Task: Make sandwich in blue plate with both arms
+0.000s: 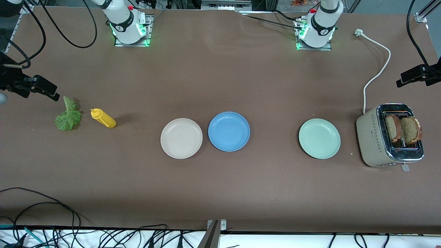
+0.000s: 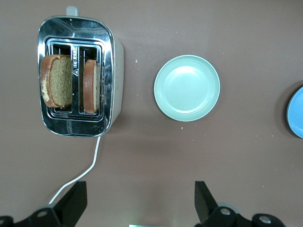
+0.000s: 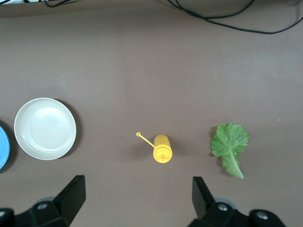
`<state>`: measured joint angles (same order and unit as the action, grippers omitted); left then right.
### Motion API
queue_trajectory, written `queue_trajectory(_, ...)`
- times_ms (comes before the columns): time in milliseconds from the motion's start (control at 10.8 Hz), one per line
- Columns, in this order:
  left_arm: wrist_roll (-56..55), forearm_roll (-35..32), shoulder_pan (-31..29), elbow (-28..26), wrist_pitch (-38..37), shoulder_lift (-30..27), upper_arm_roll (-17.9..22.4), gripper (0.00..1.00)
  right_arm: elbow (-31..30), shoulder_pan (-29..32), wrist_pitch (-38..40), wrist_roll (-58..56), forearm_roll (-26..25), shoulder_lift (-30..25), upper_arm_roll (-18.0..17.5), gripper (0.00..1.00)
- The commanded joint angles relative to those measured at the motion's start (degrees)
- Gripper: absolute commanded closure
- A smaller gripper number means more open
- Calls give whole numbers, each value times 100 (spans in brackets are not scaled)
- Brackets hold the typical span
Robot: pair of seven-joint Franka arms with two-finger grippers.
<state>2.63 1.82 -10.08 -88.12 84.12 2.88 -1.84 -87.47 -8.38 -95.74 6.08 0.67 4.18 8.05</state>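
Three plates sit in a row on the table (image 1: 220, 193): the blue plate (image 1: 228, 131) in the middle, bare; a cream plate (image 1: 181, 138) just beside it toward the right arm's end; a green plate (image 1: 319, 138) well apart from it toward the left arm's end. No sandwich is made yet; its parts lie apart from the blue plate; two bread slices (image 1: 403, 129) stand upright in the slots of a toaster (image 1: 373, 137) past the green plate; the lettuce (image 1: 68, 117) lies flat near the right arm's end, with a yellow bottle (image 1: 102, 117) between it and the cream plate. The left gripper (image 2: 137, 201) hangs high over the table between toaster and green plate, fingers spread wide, holding nothing; the right gripper (image 3: 137, 201) hangs over the bottle, likewise wide and empty.
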Motion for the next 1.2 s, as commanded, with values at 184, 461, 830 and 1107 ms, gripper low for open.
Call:
queue_trajectory(184,123,-24,-56,84,-37,204,9,0,142,-32,135,183,152,30,82,0)
queue_trajectory(461,621,-32,-47,101,-45,449,9,34,125,-32,143,209,152,30,82,0)
queue_trajectory(830,694,-76,-47,198,-45,477,9,42,107,-41,143,200,152,21,74,0)
queue_trajectory(1107,660,-85,-47,452,-80,450,0,0,107,-41,143,209,152,21,74,0)
